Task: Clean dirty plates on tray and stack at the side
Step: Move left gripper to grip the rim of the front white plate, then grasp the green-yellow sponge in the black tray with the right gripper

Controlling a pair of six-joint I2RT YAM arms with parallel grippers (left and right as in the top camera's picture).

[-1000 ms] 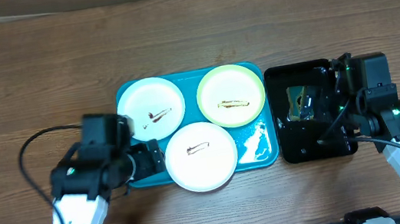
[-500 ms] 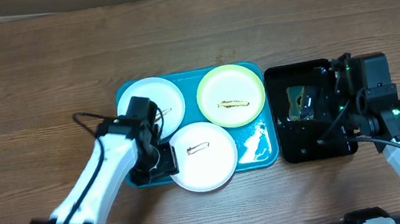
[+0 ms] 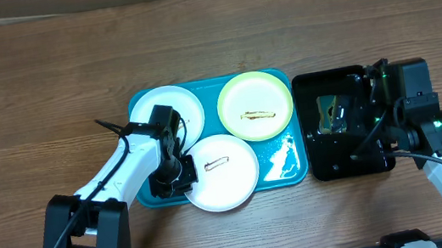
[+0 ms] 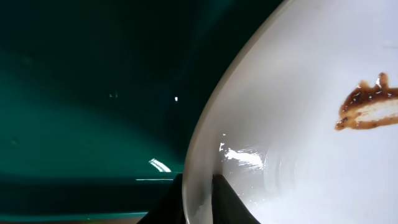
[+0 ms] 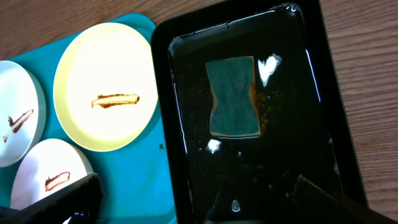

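Three small round plates, each streaked brown at the centre, sit on a glossy, wet teal-blue tray (image 3: pixel 291 170) with rounded corners. A rear white plate (image 3: pixel 186 107) fills the tray's back-left corner, and a yellow-green plate (image 3: pixel 255 105) the back right. The front white plate (image 3: pixel 229 174) overhangs the tray's near edge, its left rim pinched in the left pincer (image 3: pixel 183 173).

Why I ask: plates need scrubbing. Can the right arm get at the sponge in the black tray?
Probably yes: the right gripper hangs open above the black tray, and nothing covers the sponge lying inside.
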